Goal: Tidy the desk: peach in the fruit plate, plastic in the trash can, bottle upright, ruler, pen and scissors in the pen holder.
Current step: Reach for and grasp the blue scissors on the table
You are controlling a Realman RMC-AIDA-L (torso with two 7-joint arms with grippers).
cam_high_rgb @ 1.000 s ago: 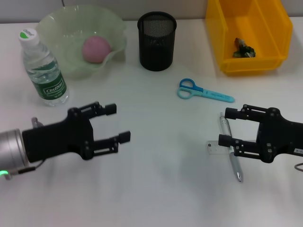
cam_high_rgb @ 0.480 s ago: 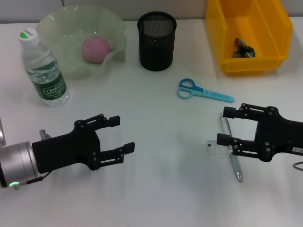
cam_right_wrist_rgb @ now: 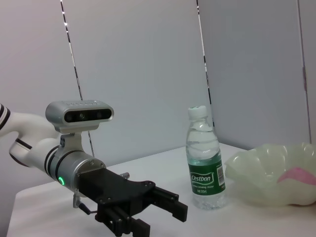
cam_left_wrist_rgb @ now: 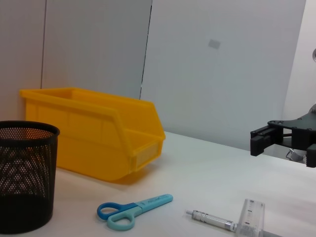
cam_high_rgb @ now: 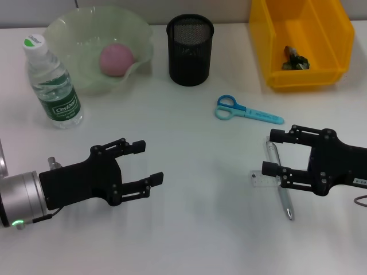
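Observation:
My right gripper (cam_high_rgb: 271, 152) is open and hovers over the far end of the silver pen (cam_high_rgb: 280, 186), which lies on the desk (cam_high_rgb: 200, 229) crossed with the clear ruler (cam_high_rgb: 261, 177). The left wrist view shows the pen (cam_left_wrist_rgb: 212, 218) and the ruler (cam_left_wrist_rgb: 249, 217) flat on the desk below that gripper (cam_left_wrist_rgb: 284, 140). My left gripper (cam_high_rgb: 148, 162) is open and empty over the front left. The blue scissors (cam_high_rgb: 246, 110) lie mid-desk. The peach (cam_high_rgb: 116, 59) sits in the fruit plate (cam_high_rgb: 69, 28). The bottle (cam_high_rgb: 51, 83) stands upright. The plastic (cam_high_rgb: 295, 60) lies in the trash can (cam_high_rgb: 332, 34). The pen holder (cam_high_rgb: 190, 50) stands empty.
The pen holder stands at the back, between the fruit plate and the trash can. The bottle is at the far left, just in front of the plate. Bare tabletop lies between my two grippers and along the front edge.
My left gripper has moved down a little, still open. The right gripper has stayed in place over the pen. The objects have not moved.

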